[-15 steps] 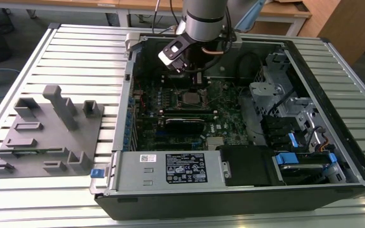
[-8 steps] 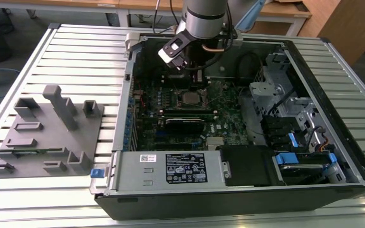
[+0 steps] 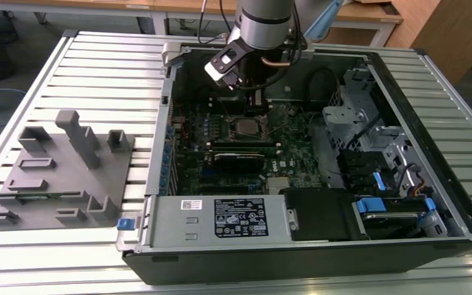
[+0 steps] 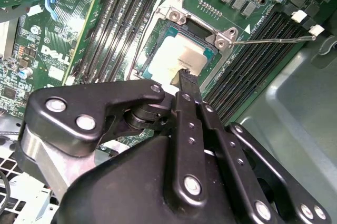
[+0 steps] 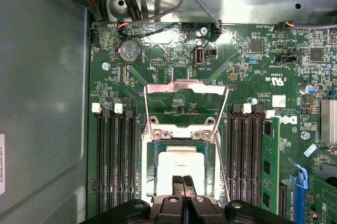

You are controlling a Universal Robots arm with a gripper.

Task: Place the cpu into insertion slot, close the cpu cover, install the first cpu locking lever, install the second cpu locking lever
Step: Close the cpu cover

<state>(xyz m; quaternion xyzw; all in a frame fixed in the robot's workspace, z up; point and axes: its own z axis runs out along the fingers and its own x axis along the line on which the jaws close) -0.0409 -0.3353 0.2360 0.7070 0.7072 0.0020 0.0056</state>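
Black linkage fingers (image 4: 185,89) of the gripper (image 5: 184,181) are sitting closed together, their tips hanging right over the small square cpu with the dull silver-tan top (image 5: 181,163). Whether they are touching it cannot be told. The cpu is lying flat in the socket of the green motherboard (image 5: 247,71). The thin silvery square-framed cpu cover (image 5: 185,84) is standing open behind the socket. A thin wire locking lever (image 4: 274,38) is reaching out over the black memory slots (image 4: 253,55).

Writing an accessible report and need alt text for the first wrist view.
The hand, fingers together, is poised over the cpu lying in its socket. The cpu cover stands swung open, and black memory slots flank both sides.
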